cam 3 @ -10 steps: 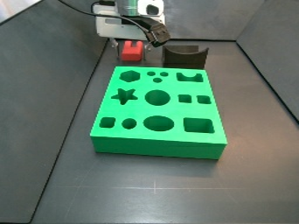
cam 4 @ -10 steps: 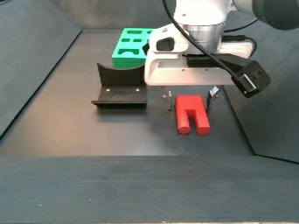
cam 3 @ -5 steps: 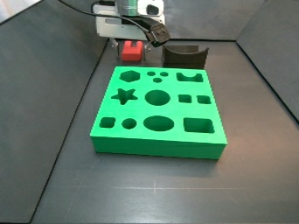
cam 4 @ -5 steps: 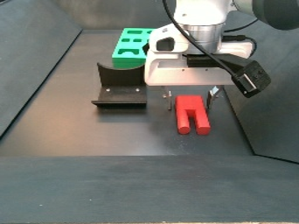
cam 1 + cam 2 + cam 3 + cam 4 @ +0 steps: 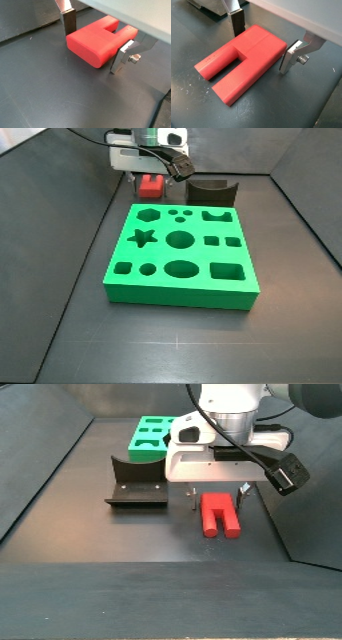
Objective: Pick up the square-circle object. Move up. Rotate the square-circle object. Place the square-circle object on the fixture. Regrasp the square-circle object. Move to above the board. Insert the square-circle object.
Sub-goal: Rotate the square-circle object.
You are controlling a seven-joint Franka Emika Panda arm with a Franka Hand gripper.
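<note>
Red plastic, rigid and likely light: the square-circle object (image 5: 241,61) lies flat on the dark floor beyond the board's (image 5: 182,253) far edge, its solid block end between the end effector's (image 5: 261,41) open fingers, the best place to grip.

The gripper (image 5: 151,180) sits low behind the board (image 5: 182,255), just beside the fixture (image 5: 210,191).

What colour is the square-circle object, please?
Bright red square-circle object, clearest in a wrist view, lying between the gripper jaws.
</note>
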